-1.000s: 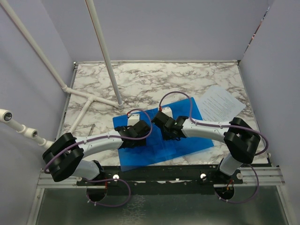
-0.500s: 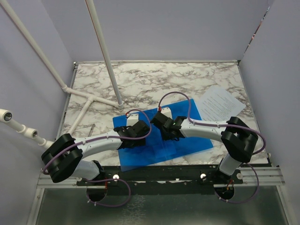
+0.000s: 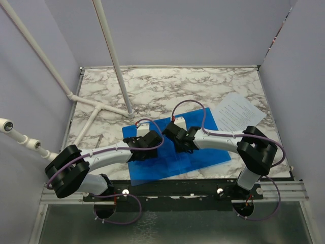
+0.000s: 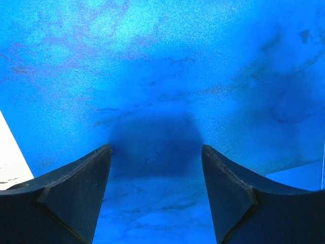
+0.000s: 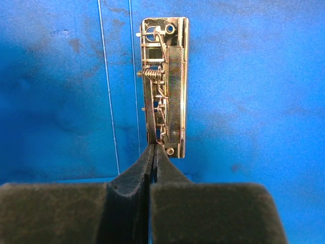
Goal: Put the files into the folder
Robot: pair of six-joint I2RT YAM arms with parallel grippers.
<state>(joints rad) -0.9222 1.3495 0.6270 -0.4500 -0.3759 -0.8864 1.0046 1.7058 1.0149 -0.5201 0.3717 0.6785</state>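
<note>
Since a second ago, the right arm's elbow has been drawn a little inward and the jaws of the right end effector (image 3: pixel 184 145) have been brought together; the left arm is hardly changed.

From above, the folder (image 3: pixel 213 152) is seen lying opened flat near the front of the marbled worktop (image 3: pixel 167 89), with both end effectors low over it. The files (image 3: pixel 238 113) are found just beyond its far right corner, possibly overlapping it slightly, and not yet inside. The left end effector (image 3: pixel 144 147) is set over the left leaf.

At the left wrist, mostly glossy, bright blue plastic (image 4: pixel 162 76) is shown, mottled with reflections. The left end effector (image 4: pixel 157 188) is held wide open, nothing between its fingers, tips close to the sheet; contact cannot be confirmed.

At the right wrist, the metal clip (image 5: pixel 170 76) is seen upright in frame on the folder's inner face, spring and lever visible. The right end effector (image 5: pixel 154 152) is closed tight, tips meeting at the clip's near end; whether the thin lever is nipped cannot be told.

The folder is judged light, bendy and slippery, so it is better pinned flat than pinched. The files are judged feather-light, floppy and easily creased; an edge or corner is probably the place to be taken hold of, with the clip lifted first.
</note>
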